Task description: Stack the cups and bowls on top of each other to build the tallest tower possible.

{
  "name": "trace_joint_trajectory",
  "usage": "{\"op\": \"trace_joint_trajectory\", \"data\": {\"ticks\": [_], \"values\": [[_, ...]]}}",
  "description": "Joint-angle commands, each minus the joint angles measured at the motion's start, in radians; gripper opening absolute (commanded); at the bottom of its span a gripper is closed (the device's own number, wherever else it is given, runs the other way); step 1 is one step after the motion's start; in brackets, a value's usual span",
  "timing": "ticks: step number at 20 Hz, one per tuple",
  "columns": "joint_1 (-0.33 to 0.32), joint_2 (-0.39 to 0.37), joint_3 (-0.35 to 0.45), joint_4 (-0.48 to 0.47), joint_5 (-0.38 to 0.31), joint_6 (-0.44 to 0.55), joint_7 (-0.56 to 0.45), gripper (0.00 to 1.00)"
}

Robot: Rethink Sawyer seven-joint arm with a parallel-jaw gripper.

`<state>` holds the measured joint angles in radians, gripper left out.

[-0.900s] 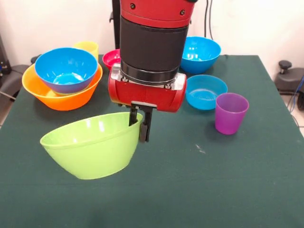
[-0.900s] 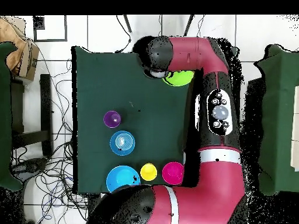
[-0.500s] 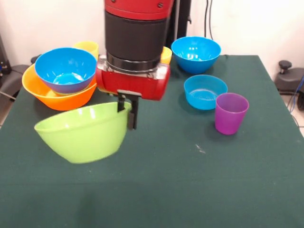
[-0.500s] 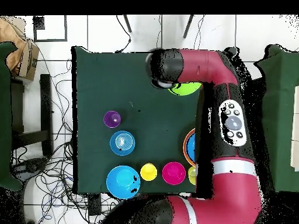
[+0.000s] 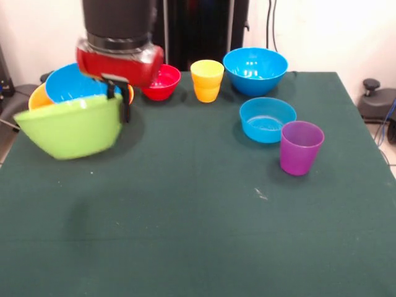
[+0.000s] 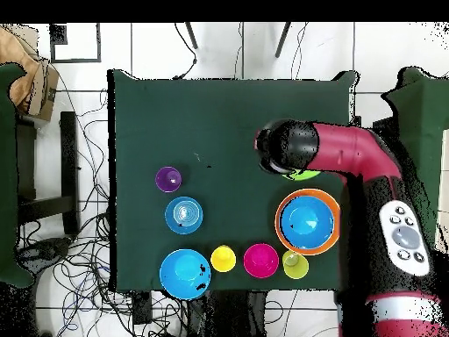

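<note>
Front view shows the end effector point(image 5: 119, 102) clamped on the lime green bowl's point(image 5: 71, 130) rim; I'd level it, centre it over the blue bowl point(image 5: 71, 85) nested in the orange-yellow bowl point(image 6: 282, 230), then lower.

The arm point(image 6: 359, 158) is glossy red with a black cylindrical wrist, a silver ring under it, and a red block below. A grey oval button panel point(image 6: 402, 235) sits on one link.

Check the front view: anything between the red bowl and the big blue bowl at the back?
Yes: one yellow cup stands between the small red bowl and the large blue bowl, apart from both.
</note>
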<state>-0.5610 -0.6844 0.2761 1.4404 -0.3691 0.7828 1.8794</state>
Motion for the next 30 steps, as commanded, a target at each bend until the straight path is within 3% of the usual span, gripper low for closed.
{"op": "trace_joint_trajectory", "data": {"ticks": [1, 9, 23, 30], "values": [[-0.046, -0.105, 0.06, 0.172, -0.064, -0.006, -0.245, 0.0], [-0.066, -0.129, 0.072, 0.19, -0.133, -0.009, -0.239, 0.0], [-0.065, -0.148, 0.09, 0.198, -0.164, 0.017, -0.25, 0.0], [-0.071, -0.166, 0.1, 0.228, -0.213, -0.035, -0.267, 0.0]]}}
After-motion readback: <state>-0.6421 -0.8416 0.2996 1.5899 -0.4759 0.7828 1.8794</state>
